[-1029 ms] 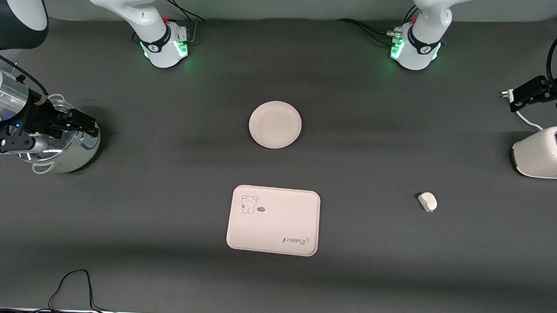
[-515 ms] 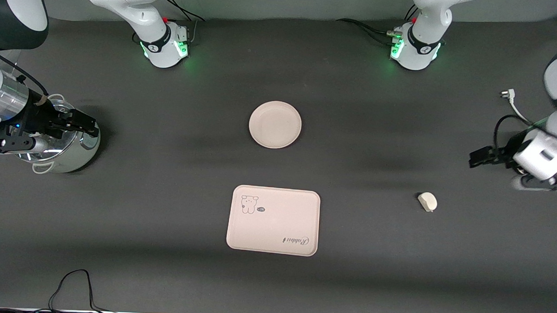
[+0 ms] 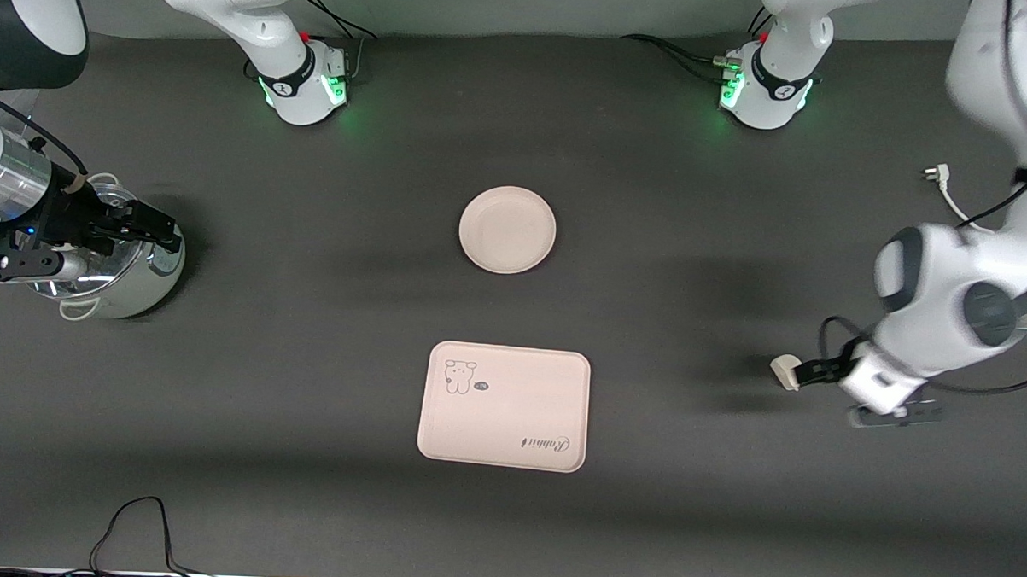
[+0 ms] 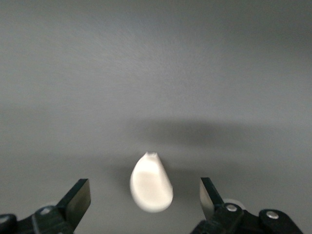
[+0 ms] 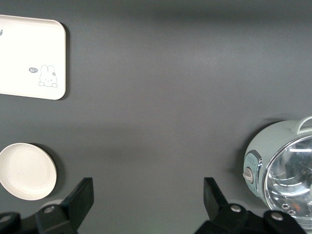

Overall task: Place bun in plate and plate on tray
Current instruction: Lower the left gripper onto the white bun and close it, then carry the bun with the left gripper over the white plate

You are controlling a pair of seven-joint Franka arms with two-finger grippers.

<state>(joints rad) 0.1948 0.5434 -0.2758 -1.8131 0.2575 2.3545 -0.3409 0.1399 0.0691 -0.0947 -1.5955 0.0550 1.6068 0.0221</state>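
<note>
— Off-white and oval, the bun (image 3: 785,370) lies on the dark table (image 3: 301,486) at the right of the front frame, a little below mid-height. Where is the left gripper (image 3: 808,373)?

— Right at the bun, low over it, at the end of the arm that comes in from the frame's right edge. In the left wrist picture the bun (image 4: 151,184) sits low in the frame between the two fingers (image 4: 78,199), which stand wide apart with clear table on either side of it. Nothing is gripped.

— And the plate (image 3: 507,229)?

— Centre of the front frame, slightly above the middle, bare. The tray (image 3: 504,406) lies just below it in the frame, nearer the camera, with a gap of table between them. Bear drawing at the tray's upper left corner, cursive lettering at its lower right.

— The right gripper (image 3: 159,226)?

— At the left edge of the front frame, over a pale pot (image 3: 129,275) with a glass lid, waiting. Its own wrist picture shows the fingers (image 5: 83,196) spread wide and holding nothing, the pot (image 5: 282,170) at the lower right of that frame, the plate (image 5: 27,170) at the lower left, the tray (image 5: 29,56) at the upper left.

— Anything else?

— A white plug and cord (image 3: 944,188) at the upper right of the front frame, and a black cable (image 3: 142,523) at the lower left.
</note>
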